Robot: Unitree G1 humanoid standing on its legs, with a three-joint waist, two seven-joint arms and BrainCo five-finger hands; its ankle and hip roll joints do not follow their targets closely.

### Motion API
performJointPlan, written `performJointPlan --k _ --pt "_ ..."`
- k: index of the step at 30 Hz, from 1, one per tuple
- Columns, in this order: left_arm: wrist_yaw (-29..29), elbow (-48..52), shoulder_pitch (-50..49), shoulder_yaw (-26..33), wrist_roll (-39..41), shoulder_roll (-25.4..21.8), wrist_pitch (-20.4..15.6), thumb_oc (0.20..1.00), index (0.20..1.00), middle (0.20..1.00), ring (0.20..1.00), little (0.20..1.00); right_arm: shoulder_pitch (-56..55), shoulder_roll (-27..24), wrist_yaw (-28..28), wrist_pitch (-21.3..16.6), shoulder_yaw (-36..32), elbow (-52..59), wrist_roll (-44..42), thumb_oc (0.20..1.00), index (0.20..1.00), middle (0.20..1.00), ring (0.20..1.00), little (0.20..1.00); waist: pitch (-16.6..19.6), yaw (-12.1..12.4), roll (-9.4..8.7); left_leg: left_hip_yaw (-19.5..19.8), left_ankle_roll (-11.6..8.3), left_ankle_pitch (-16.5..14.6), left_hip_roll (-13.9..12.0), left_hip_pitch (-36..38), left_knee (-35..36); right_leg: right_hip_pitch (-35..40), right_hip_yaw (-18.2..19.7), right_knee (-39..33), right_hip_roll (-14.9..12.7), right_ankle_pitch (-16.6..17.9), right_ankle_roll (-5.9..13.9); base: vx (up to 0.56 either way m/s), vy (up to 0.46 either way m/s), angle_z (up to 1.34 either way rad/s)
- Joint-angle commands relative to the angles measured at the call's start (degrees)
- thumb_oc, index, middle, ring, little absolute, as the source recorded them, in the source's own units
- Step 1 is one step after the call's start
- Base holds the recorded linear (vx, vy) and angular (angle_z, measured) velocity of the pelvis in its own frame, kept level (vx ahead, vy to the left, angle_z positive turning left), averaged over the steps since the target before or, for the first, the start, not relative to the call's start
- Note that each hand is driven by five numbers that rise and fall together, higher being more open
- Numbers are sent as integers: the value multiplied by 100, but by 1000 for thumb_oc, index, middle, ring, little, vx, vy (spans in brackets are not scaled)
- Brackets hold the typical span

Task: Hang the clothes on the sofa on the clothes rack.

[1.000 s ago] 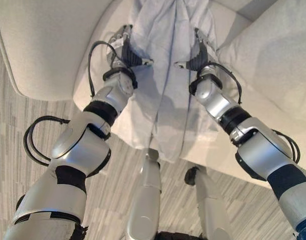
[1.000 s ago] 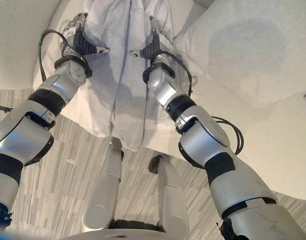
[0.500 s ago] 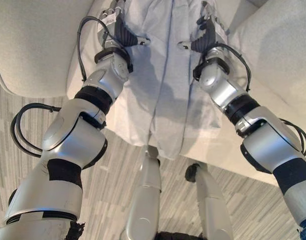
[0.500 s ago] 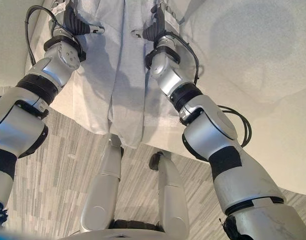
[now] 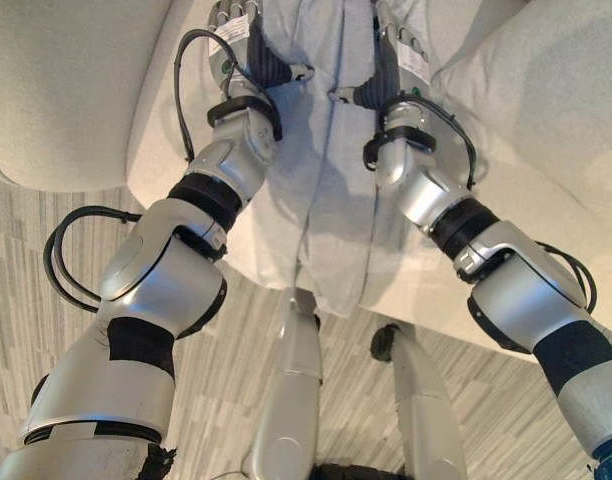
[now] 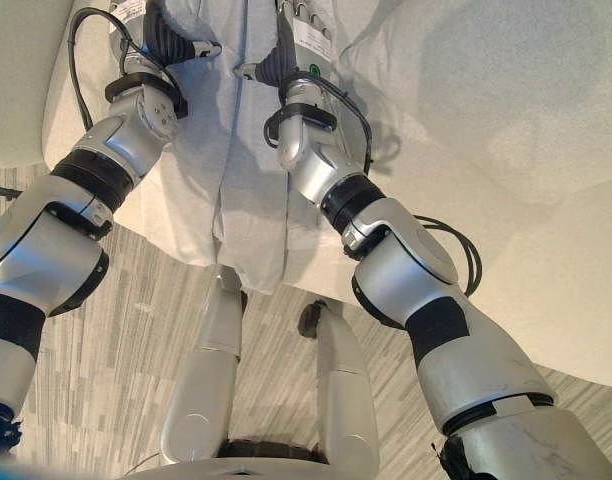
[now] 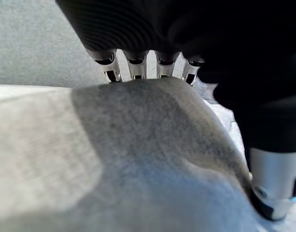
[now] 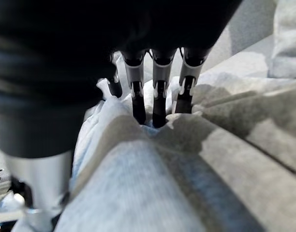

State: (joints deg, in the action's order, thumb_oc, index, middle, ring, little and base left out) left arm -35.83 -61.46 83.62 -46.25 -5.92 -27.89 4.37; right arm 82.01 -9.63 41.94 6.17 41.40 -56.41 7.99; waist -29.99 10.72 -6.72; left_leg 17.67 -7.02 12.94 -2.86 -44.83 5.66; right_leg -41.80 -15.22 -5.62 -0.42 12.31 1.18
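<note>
The pale grey cotton shirt [image 5: 331,150] lies draped down the cream fabric sofa [image 5: 76,90]. My left hand [image 5: 248,45] and right hand [image 5: 391,55] press on its 2 shoulders, fingers spread open, not gripping. I should gather both shoulders evenly before lifting.

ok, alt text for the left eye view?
Both hands, left and right, reach onto a pale garment spread over a light sofa, one at each side of it near its upper part. The garment's lower edge hangs over the seat front toward the striped floor.
</note>
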Motion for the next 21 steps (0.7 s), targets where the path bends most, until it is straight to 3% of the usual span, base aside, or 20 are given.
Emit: performJointPlan --k 1,5,9,10,11,12,13,21 --pt "-248 -165 257 323 -415 55 -31 1000 1000 1000 1000 1000 -59 474 0 -5 -69 -196 482 1000 1000 1000 1000 1000 20 -127 49 -360 299 -207 337 271 -71 459 631 62 -232 -379 781 0 0 0" --pt "-156 -227 320 245 -467 99 -7 1000 1000 1000 1000 1000 -76 479 -14 10 -49 -288 517 1000 1000 1000 1000 1000 20 -145 48 -349 290 -190 344 212 -66 416 586 62 -249 -361 795 0 0 0" --pt "-122 -283 373 212 -458 139 9 862 862 862 862 862 -72 488 -5 12 -68 -342 461 1000 1000 1000 1000 1000 20 -151 51 -353 287 -226 341 196 -66 410 582 62 -243 -378 789 0 0 0" --pt "-116 -304 386 217 -432 152 9 614 614 614 614 614 -72 481 5 12 -81 -353 426 1000 1000 1000 1000 1000 20 -157 47 -360 284 -227 339 183 -66 394 571 62 -249 -376 790 0 0 0" --pt "-95 -328 419 210 -409 174 15 511 511 511 511 511 -69 452 -6 26 -88 -396 368 837 837 837 837 837 20 -170 47 -367 285 -229 343 160 -66 375 564 62 -259 -366 794 0 0 0" --pt "-78 -348 439 199 -399 179 13 263 263 263 263 263 -68 436 -12 19 -101 -424 334 200 200 200 200 200 20 -178 49 -377 286 -232 343 156 -66 371 567 62 -259 -362 795 1 13 4" --pt "-78 -357 447 205 -383 158 19 200 200 200 200 200 -66 412 -15 19 -100 -426 298 200 200 200 200 200 20 -184 44 -388 287 -232 345 158 -66 372 565 62 -261 -360 796 -1 28 13" --pt "-131 -207 402 260 -351 -163 47 200 200 200 200 200 -216 33 135 -126 -473 -150 -141 200 200 200 200 200 20 -258 15 -443 330 -236 359 164 -104 379 613 62 -279 -339 788 -1 6 3"
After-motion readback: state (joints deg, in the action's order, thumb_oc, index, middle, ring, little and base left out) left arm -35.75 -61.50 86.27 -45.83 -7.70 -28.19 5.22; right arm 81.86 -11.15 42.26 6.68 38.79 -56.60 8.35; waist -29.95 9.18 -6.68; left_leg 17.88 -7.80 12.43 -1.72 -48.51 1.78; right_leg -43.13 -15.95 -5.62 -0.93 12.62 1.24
